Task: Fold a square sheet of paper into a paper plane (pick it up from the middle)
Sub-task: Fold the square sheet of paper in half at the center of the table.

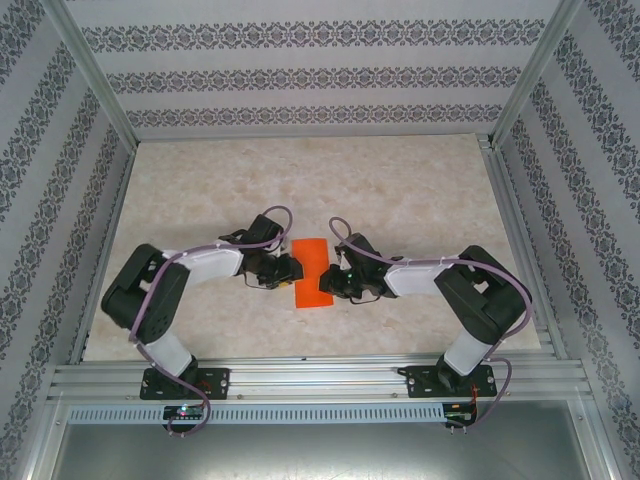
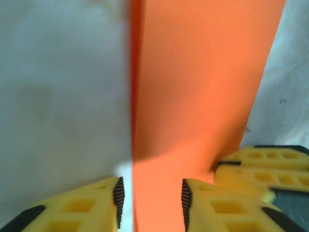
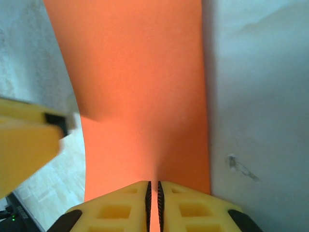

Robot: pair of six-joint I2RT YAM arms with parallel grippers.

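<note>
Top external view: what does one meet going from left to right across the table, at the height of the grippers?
Black-and-white left arm → left gripper → thin orange-red sheet of paper → right gripper → black-and-white right arm.

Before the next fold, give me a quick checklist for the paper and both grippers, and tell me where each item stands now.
1. Right gripper clamped on the orange paper: no, jaws stand slightly apart, not pinching it.
2. Left gripper open: ok, jaws stand apart, not pinching the paper.
3. Paper between the two grippers on the table: ok.
4. Grippers apart from each other: ok, close but not touching.
5. Crease sharp, edges aligned: cannot tell.
</note>
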